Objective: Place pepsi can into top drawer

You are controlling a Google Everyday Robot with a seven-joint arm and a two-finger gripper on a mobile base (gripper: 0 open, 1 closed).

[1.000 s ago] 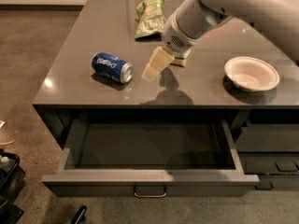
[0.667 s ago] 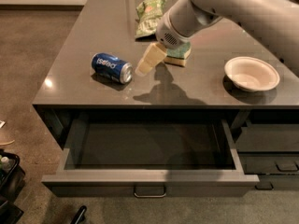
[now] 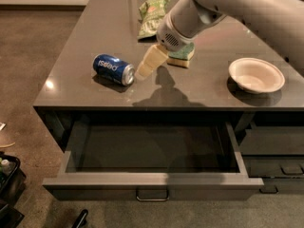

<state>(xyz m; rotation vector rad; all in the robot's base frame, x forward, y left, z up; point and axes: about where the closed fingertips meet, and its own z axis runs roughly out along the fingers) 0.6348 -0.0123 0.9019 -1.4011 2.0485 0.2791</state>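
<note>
pincer [image 3: 141,73] just beside pepsi can [image 3: 112,69], lying on ctr [image 3: 213,96], top drawer [image 3: 152,181] open

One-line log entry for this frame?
pepsi can: on its side on countertop | gripper: low over countertop, beside can's end | top drawer: open, empty | stage: can not yet picked up

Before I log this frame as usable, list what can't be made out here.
Camera view: whether the tool, just right of the pepsi can, touches it.
Camera view: part of the sponge, covered by the arm.
Camera view: the top drawer floor nearest its front, hidden by its front wall.
Camera view: dark items at lower left, cut off by the edge.
</note>
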